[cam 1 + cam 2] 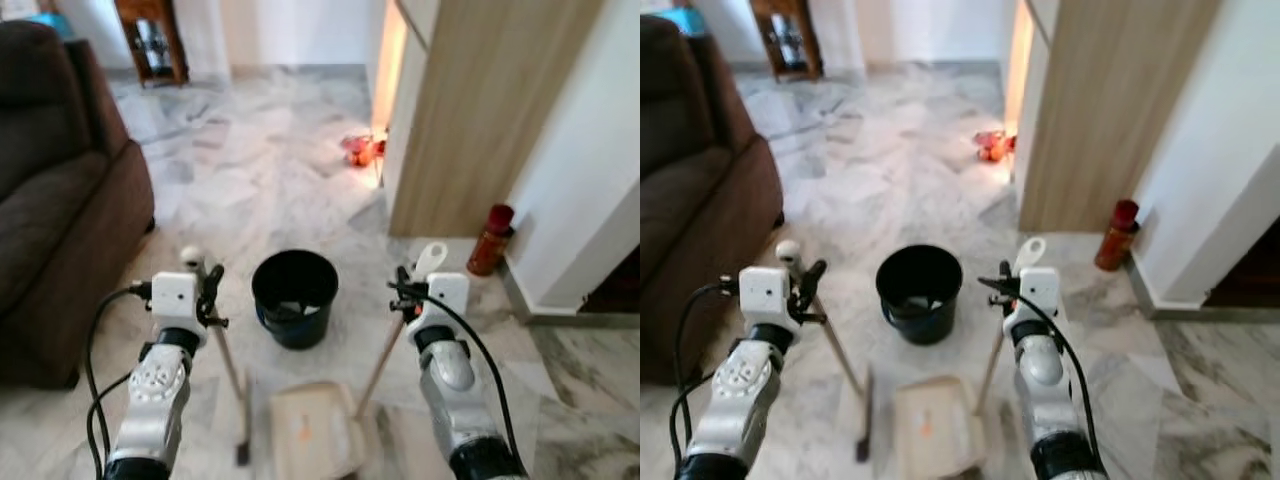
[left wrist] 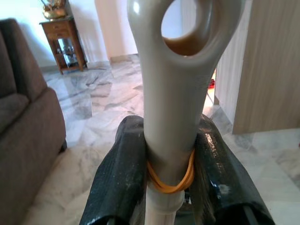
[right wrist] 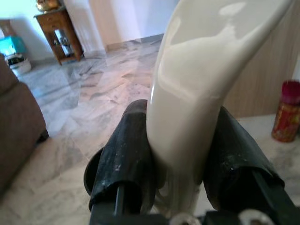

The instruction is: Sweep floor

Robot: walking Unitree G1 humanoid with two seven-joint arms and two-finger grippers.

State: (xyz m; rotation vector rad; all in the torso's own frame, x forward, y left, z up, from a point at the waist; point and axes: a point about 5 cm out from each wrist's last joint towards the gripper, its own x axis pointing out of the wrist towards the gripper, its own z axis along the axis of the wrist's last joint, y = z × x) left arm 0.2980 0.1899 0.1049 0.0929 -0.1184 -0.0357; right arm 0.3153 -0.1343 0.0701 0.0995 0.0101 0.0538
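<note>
Left eye view: the left gripper [image 1: 207, 290] holds the broom handle [image 1: 228, 352] at its top end, the shaft slanting down to the floor [image 1: 250, 160] near the dustpan [image 1: 315, 430]; the right gripper [image 1: 403, 293] holds the dustpan handle [image 1: 385, 350], which slants down to the pan's right edge

Right eye view: one black bucket [image 1: 919, 293] stands on the marble just beyond the pan, between the two arms; one brown sofa [image 1: 695, 190] at far left, one red bottle [image 1: 1116, 235] by the wall at right, a small red object [image 1: 990, 146] far off by the wooden cabinet [image 1: 1100, 110]

Left wrist view: both black fingers [image 2: 119, 178] clamped on the grey plastic grip of the broom, a yellow rubber band [image 2: 169, 180] wound round it, a hanging hole above

Right wrist view: fingers [image 3: 124, 159] pressed on either side of the glossy cream grip of the pan's handle

Handling: both tools look light and stiff; the smooth plastic grips may twist, so a firm hold on the grip itself seems best, near the top where the hold is now

Count: one broom, one dustpan, two handles, two grippers, one bucket
</note>
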